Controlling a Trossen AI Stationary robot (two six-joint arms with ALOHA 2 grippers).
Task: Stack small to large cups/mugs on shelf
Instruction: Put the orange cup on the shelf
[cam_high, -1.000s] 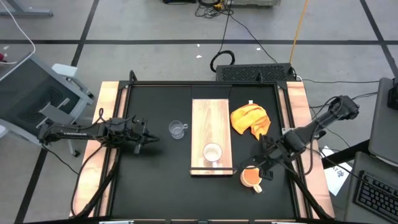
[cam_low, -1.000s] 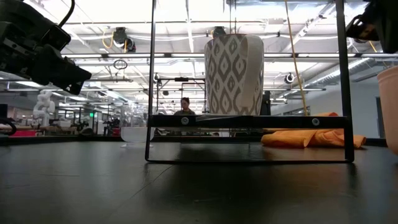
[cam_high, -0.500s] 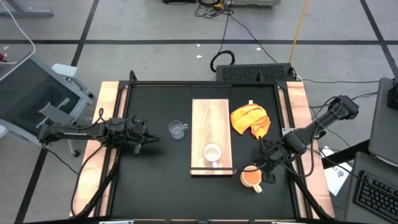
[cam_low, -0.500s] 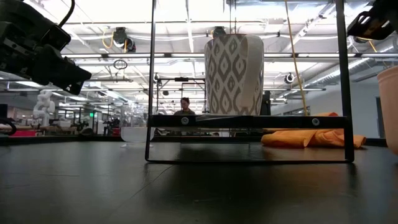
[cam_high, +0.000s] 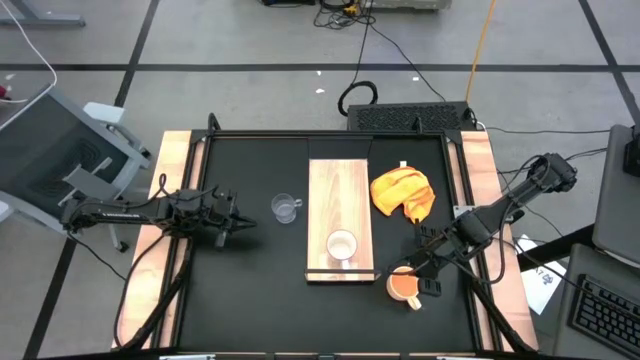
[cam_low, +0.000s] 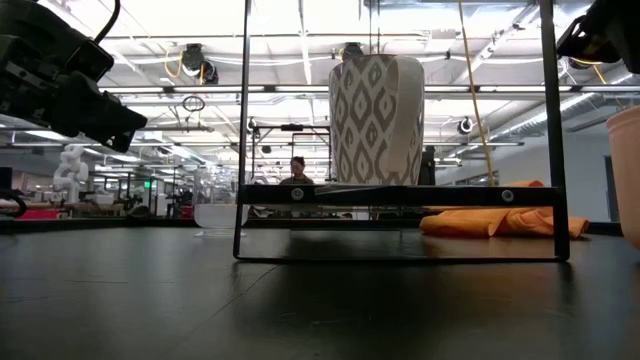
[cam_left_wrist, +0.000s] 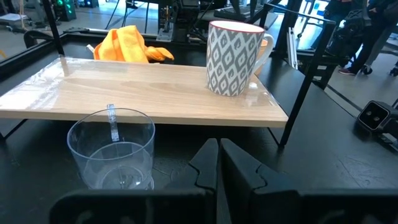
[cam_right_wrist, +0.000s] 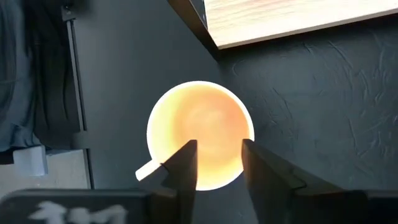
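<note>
Overhead, the right tool (cam_right_wrist: 216, 163) hangs part-open above the round orange mug (cam_high: 404, 287), holding nothing. Left tool (cam_left_wrist: 217, 163) is closed and empty beside a clear glass cup (cam_high: 286, 209); a patterned ceramic mug (cam_high: 342, 245) stands on the pale wooden shelf (cam_high: 338, 185).

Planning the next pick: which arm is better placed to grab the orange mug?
Right. The right gripper hangs open directly above the orange mug, fingers straddling its rim. The left gripper, shut, waits across the shelf near the glass cup.
</note>
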